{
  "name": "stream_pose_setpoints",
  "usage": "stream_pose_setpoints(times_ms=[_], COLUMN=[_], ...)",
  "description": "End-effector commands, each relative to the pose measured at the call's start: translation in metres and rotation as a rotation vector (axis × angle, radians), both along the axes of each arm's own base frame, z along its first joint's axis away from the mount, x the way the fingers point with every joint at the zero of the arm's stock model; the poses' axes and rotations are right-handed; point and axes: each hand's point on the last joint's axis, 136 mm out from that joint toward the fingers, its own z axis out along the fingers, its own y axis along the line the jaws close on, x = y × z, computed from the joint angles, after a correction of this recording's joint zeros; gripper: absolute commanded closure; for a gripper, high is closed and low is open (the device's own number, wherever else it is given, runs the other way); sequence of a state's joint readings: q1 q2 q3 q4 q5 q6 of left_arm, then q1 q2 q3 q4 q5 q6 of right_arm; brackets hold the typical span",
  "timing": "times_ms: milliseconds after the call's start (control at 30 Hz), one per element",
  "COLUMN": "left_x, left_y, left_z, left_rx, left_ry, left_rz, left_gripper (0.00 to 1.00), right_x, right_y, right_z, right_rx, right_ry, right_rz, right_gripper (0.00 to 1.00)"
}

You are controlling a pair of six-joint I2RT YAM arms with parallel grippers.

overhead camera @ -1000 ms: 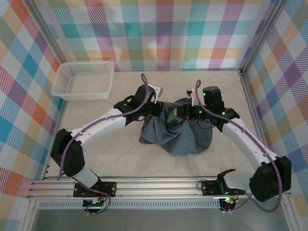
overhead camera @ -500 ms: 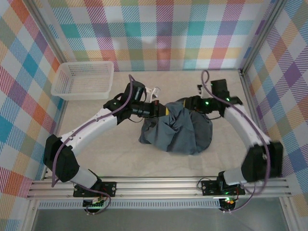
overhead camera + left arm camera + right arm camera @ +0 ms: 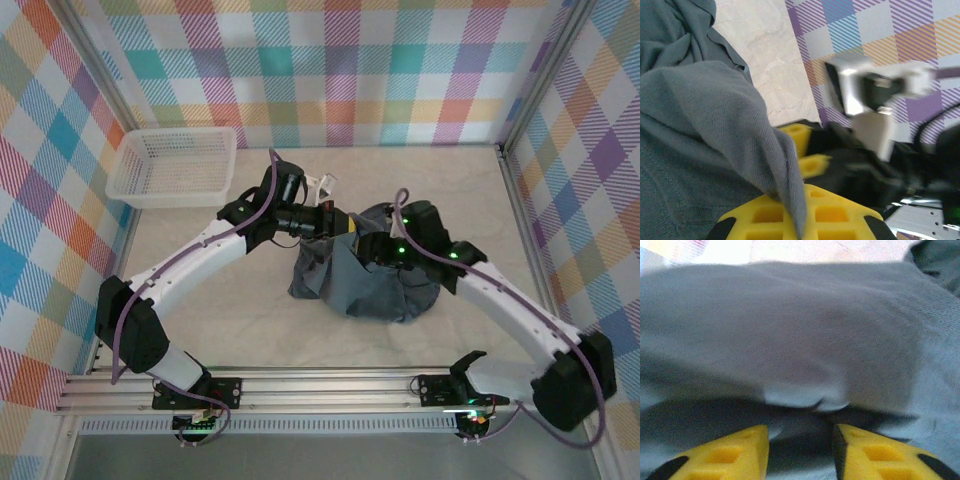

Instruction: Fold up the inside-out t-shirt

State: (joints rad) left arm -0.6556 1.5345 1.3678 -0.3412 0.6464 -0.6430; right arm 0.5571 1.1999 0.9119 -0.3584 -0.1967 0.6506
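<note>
Top external: basket [image 3: 165, 192] apart from t-shirt [image 3: 372, 290]

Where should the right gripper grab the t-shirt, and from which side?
Take the t-shirt by its lifted fold edge, straight ahead of the right gripper. It stands off the cloth below with a shadowed gap, so a finger could slide under from the near side.

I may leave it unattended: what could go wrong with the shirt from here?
The left gripper pinches just a thin fold of the t-shirt, which may slip out if pulled. The right gripper, open against bunched cloth, may grab several layers and keep it crumpled.
</note>
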Motion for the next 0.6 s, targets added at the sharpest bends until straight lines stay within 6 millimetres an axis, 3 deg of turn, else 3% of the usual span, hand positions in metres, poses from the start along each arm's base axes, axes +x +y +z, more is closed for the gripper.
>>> stream_pose_setpoints(times_ms=[0, 100, 167, 267, 300, 367, 500, 567], left_x=[-0.004, -0.004, -0.004, -0.006, -0.008, -0.004, 0.037, 0.057], left_y=[0.003, 0.005, 0.005, 0.007, 0.010, 0.025, 0.076, 0.087], left_z=[0.015, 0.016, 0.017, 0.016, 0.012, -0.004, -0.057, -0.081], left_rx=[-0.020, -0.016, -0.019, 0.005, 0.037, 0.136, 0.263, 0.269], left_ry=[-0.019, -0.028, -0.030, -0.056, -0.069, -0.098, -0.100, -0.068], left_rz=[-0.012, -0.006, -0.006, -0.026, -0.040, -0.031, 0.081, 0.096], left_gripper=[1.00, 1.00, 1.00, 1.00, 1.00, 1.00, 1.00, 1.00], right_x=[0.024, 0.035, 0.039, 0.041, 0.039, 0.030, -0.012, -0.036], right_y=[0.009, 0.017, 0.020, 0.016, 0.014, 0.009, 0.015, 0.021], right_z=[0.000, -0.010, -0.017, -0.018, -0.011, 0.007, 0.069, 0.101], right_rx=[0.012, 0.023, 0.022, 0.000, -0.006, 0.008, 0.223, 0.347], right_ry=[-0.041, -0.046, -0.052, -0.058, -0.073, -0.117, -0.184, -0.168], right_rz=[-0.042, -0.042, -0.035, -0.047, -0.046, -0.029, 0.139, 0.253], right_gripper=[0.52, 0.49, 0.57, 0.94, 1.00, 1.00, 1.00, 1.00])
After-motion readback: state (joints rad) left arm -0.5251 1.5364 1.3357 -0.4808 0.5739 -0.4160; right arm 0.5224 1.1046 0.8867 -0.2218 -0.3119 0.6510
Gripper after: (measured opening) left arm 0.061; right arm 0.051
